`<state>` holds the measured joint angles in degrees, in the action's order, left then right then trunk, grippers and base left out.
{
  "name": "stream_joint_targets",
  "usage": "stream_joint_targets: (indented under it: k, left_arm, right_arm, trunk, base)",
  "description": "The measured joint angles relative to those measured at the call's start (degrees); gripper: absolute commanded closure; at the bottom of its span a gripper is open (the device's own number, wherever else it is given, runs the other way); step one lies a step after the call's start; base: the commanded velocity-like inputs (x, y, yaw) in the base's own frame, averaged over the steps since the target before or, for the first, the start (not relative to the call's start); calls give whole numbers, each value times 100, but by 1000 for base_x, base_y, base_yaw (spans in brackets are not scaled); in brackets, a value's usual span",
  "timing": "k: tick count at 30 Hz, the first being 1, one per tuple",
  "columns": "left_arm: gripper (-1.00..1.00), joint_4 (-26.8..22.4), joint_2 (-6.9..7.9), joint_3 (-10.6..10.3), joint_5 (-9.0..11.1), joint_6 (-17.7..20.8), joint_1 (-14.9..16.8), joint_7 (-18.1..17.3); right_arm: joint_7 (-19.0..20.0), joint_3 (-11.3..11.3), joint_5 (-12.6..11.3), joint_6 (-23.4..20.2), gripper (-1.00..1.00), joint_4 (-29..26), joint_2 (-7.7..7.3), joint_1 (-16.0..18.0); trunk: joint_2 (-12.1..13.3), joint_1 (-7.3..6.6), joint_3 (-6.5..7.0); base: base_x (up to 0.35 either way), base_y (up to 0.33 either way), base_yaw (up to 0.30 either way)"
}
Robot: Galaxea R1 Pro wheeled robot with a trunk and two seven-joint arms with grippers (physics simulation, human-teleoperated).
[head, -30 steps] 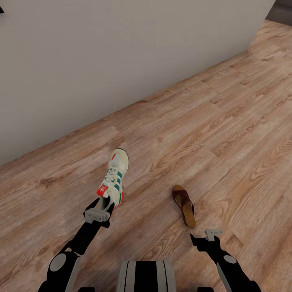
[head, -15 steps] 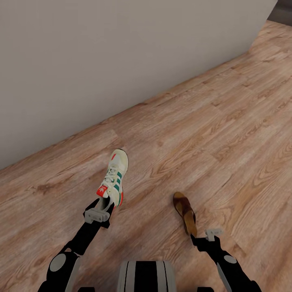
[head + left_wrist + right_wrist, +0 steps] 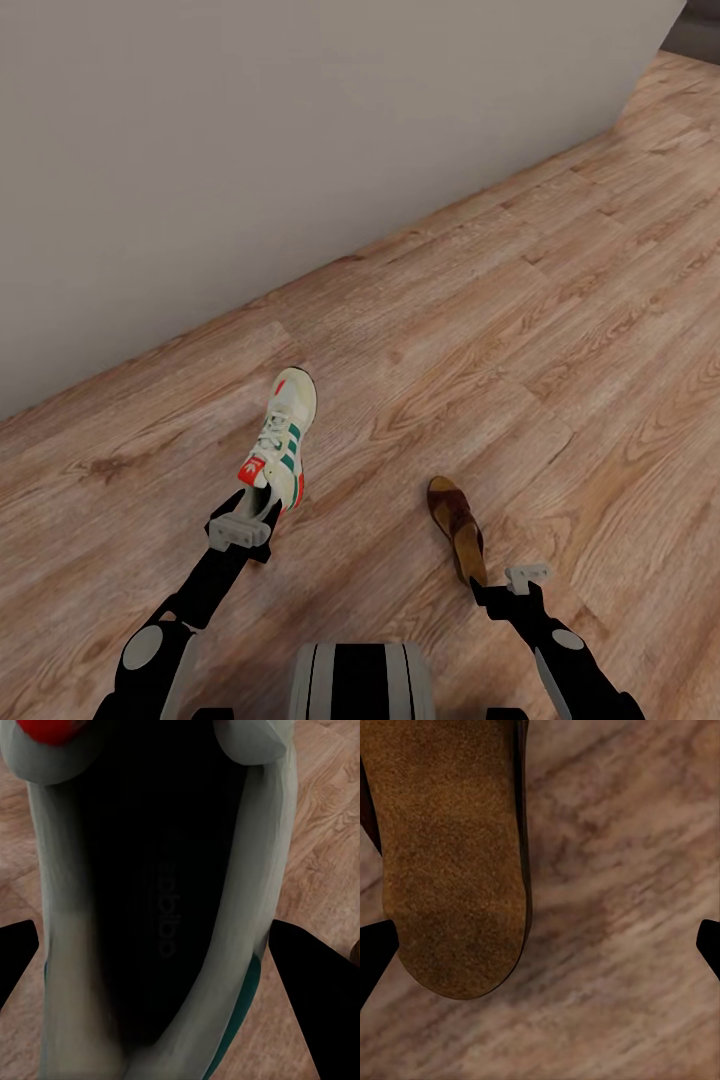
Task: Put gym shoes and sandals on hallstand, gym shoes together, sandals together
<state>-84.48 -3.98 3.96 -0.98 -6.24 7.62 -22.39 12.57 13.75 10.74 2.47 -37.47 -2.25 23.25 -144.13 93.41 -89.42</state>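
Barely anything shifted over the last half second; a second back the sandal [image 3: 457, 530] sat a little higher in my head view with a gap to my right gripper [image 3: 508, 586], and as the whole picture slid, that was the camera moving, and its heel came to lie just at the gripper's tip. My left gripper [image 3: 243, 525] was clamped on the heel end of the gym shoe [image 3: 281, 437], toe pointing away toward the wall [image 3: 250, 140]; from the head camera the shoe's heel was hidden behind the gripper body. Up close on the left wrist, the gym shoe [image 3: 157, 907] showed mostly as its dark opening, a red patch cut off at the frame edge, my dark fingers [image 3: 319, 982] at either side of it. On the right wrist, the sandal [image 3: 450, 855] showed just its tan insole and rounded heel, the strap end cut off, and my fingertips [image 3: 373, 949] poked in at the far edges, spread wide with the heel between them but not gripped, so that hand was released. Whether the shoe was lifted clear of the planks I could not tell. Underneath ran the corridor floor [image 3: 520, 330], light-brown wood-grain planks, meeting a plain grey wall, with a darker strip at the far right corner too small to make out.
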Motion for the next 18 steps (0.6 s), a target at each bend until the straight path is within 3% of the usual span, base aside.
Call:
stream_joint_targets:
  k: [7,18]
  left_arm:
    - [100,-2,0,6,3,2,-1,-1]
    - [100,0,0,3,1,-7,0,0]
  right_arm:
    - [2,-7,0,1,-100,2,2,1]
    - [3,-3,0,0,-100,0,1,0]
  trunk:
    - [0,0,0]
    - [0,0,0]
  base:
    - [0,145,0]
    - [0,11,0]
